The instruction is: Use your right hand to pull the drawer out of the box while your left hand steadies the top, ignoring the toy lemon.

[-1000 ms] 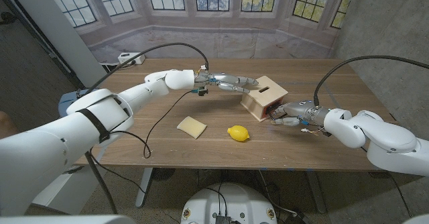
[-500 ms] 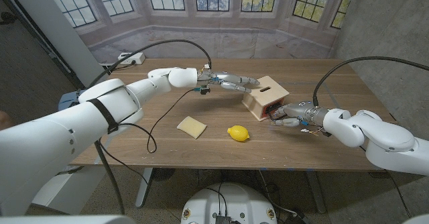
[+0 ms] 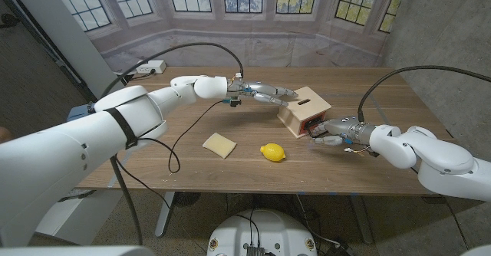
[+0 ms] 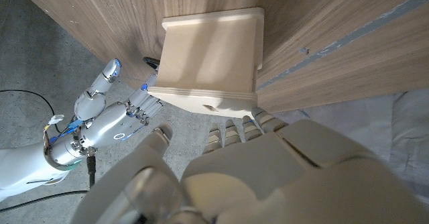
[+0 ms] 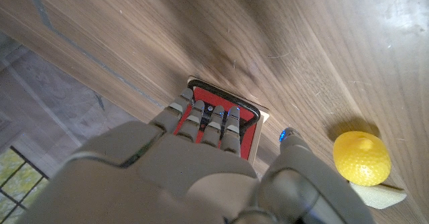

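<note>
A pale plywood box (image 3: 304, 111) sits right of centre on the wood-grain desk (image 3: 192, 164), turned at an angle so its drawer face looks toward the near right. It is low and blocky, with a dark slot in its smooth top. The red drawer (image 5: 221, 122) shows in that face, with a black loop handle sticking out from it. The right hand (image 3: 328, 129) has its fingers (image 5: 211, 127) bunched together, tips at the drawer front; whether they grip it I cannot tell. The left hand (image 3: 265, 94) reaches flat from the left, fingers extended over the box's far top edge. A round, dimpled toy lemon (image 3: 271, 152) lies near, beside a flat pale-yellow square (image 3: 220, 144).
</note>
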Controlling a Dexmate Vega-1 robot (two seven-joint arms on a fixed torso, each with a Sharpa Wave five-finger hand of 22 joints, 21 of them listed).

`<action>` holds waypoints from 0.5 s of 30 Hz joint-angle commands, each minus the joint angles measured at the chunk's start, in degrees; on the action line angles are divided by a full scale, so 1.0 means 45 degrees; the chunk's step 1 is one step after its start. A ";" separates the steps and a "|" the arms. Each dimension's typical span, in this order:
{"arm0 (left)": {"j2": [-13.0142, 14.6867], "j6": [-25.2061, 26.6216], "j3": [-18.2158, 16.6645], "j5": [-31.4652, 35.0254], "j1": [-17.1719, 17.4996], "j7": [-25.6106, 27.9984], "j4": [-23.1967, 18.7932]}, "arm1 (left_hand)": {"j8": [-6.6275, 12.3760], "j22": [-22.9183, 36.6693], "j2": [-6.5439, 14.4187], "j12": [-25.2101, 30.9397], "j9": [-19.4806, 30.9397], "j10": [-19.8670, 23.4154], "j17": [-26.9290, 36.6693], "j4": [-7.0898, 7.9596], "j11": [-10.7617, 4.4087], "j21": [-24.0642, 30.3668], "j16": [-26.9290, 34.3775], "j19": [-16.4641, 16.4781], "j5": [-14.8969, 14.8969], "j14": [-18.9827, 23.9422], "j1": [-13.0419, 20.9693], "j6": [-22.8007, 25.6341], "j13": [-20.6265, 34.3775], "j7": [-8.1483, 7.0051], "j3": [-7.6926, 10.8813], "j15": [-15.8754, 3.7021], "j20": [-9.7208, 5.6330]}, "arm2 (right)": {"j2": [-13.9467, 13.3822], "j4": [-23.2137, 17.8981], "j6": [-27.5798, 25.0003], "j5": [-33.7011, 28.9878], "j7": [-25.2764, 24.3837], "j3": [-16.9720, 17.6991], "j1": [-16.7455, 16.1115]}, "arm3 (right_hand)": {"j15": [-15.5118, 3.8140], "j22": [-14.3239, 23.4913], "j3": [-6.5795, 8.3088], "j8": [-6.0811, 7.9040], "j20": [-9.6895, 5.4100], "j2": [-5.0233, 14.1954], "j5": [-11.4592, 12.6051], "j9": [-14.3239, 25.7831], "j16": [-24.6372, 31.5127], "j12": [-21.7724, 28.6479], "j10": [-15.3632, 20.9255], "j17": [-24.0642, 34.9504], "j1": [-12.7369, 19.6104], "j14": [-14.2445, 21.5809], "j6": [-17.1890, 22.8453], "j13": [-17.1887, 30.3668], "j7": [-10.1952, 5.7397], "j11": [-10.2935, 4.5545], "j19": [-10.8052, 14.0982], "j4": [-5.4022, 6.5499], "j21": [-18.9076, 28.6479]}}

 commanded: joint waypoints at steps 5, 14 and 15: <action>0.0675 -0.0062 0.0045 0.0717 -0.0009 0.0022 -0.1366 | 0.0048 0.0059 -0.0020 0.0062 0.0036 0.0085 0.0020 0.0080 0.0035 0.0077 0.0067 0.0124 0.0044 0.0100 -0.0162 -0.0017 0.0028 -0.0151 0.0062 -0.0019 0.0019 | 0.0128 -0.0045 -0.0048 -0.0076 -0.0096 -0.0060 -0.0020 | -0.0937 0.0039 0.0038 0.0009 -0.0220 0.0032 0.0035 0.0015 0.0050 0.0004 -0.0029 0.0004 -0.0104 -0.0005 -0.0037 0.0023 0.0012 -0.0046 0.0052 -0.0034 0.0049; 0.1797 0.0945 -0.0744 0.1351 0.0591 -0.0481 -0.3939 | 0.0062 0.0060 -0.0064 0.0055 0.0038 0.0100 0.0029 0.0130 0.0021 -0.0009 0.0052 -0.0124 0.0037 0.0119 -0.0250 0.0019 0.0029 -0.0185 0.0023 -0.0069 -0.0020 | 0.0265 -0.0029 0.0013 -0.0163 -0.0198 -0.0132 -0.0025 | -0.0928 0.0039 0.0048 0.0014 -0.0225 0.0031 0.0040 0.0015 0.0050 0.0008 -0.0034 0.0005 -0.0117 -0.0006 -0.0030 0.0023 0.0015 -0.0048 0.0051 -0.0044 0.0047; 0.1902 0.1048 -0.0833 0.1407 0.0643 -0.0561 -0.4183 | 0.0064 0.0060 -0.0067 0.0054 0.0038 0.0100 0.0029 0.0134 0.0017 -0.0013 0.0051 -0.0139 0.0037 0.0118 -0.0257 0.0024 0.0029 -0.0194 0.0020 -0.0063 -0.0023 | 0.0262 -0.0032 0.0012 -0.0161 -0.0217 -0.0125 -0.0040 | -0.0927 0.0039 0.0050 0.0014 -0.0222 0.0031 0.0040 0.0015 0.0050 0.0006 -0.0041 0.0005 -0.0118 -0.0007 -0.0029 0.0023 0.0013 -0.0046 0.0051 -0.0045 0.0046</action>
